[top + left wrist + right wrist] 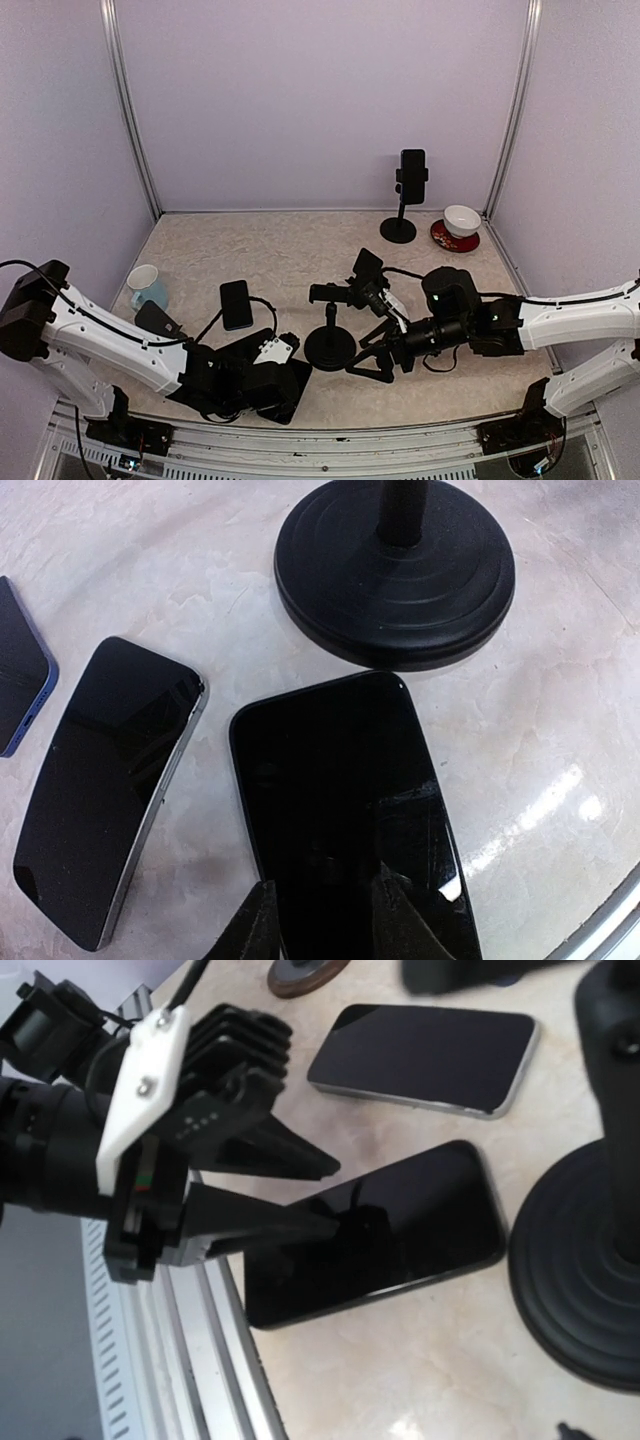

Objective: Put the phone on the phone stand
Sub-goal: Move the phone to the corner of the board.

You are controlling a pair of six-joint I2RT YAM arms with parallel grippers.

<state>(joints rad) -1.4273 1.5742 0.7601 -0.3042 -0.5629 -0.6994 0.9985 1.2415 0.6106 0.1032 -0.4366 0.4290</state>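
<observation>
Black phone | flat on tabletop, just beside phone stand base | left end effector narrowly parted over phone, holding nothing | right end effector near phone stand, wide open

My left fingers cover the near end of the phone by the table's near edge, and the wrist view cuts it off too. The phone stand post is chopped off up top, and the blue phone is mostly out of shot.

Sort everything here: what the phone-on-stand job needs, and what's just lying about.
Job: dark phone at the left pincer; near phone stand.
Lying about: silver-edged phone; blue-edged phone; mug; bowl; far stand with its own phone.
</observation>
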